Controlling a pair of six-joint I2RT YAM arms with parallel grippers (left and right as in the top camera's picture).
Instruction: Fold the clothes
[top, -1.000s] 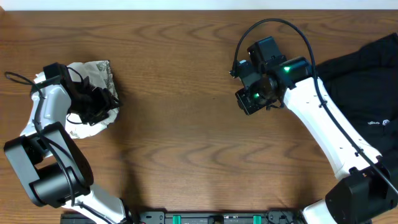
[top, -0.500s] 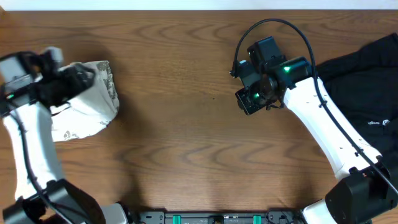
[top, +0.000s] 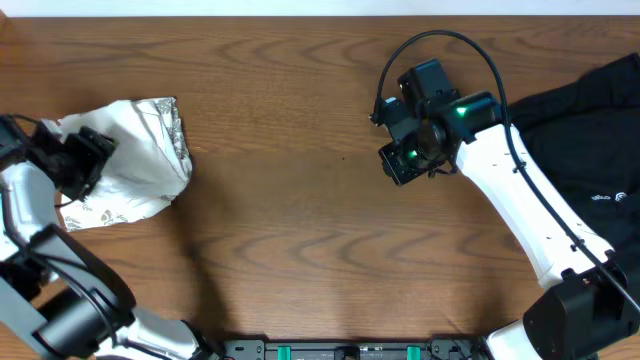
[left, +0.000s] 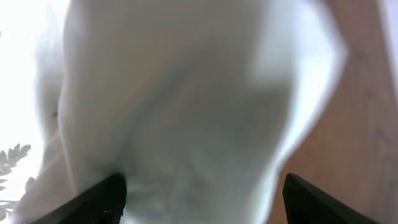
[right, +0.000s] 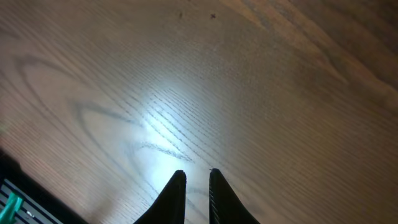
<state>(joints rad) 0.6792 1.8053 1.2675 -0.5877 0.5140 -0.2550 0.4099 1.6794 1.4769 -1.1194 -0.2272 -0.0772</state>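
The clothes named by the task are in view. My left gripper (top: 85, 160) is at the table's left edge, over the left side of a white fern-print folded cloth (top: 140, 160). In the left wrist view its jaws stand wide apart and open (left: 202, 186), with the blurred white cloth (left: 186, 93) filling the space ahead of them. My right gripper (top: 402, 165) hovers over bare wood right of centre. Its fingers (right: 197, 173) are nearly together with nothing between them.
A black garment (top: 590, 130) with a small white logo lies bunched at the right edge, behind my right arm. The wooden table (top: 290, 230) spreads between the two arms. A dark rail with green parts runs along the front edge (top: 340, 350).
My left arm has swung outward to the left edge and its jaws have widened. The fern-print cloth now lies less covered. The right arm has not moved.
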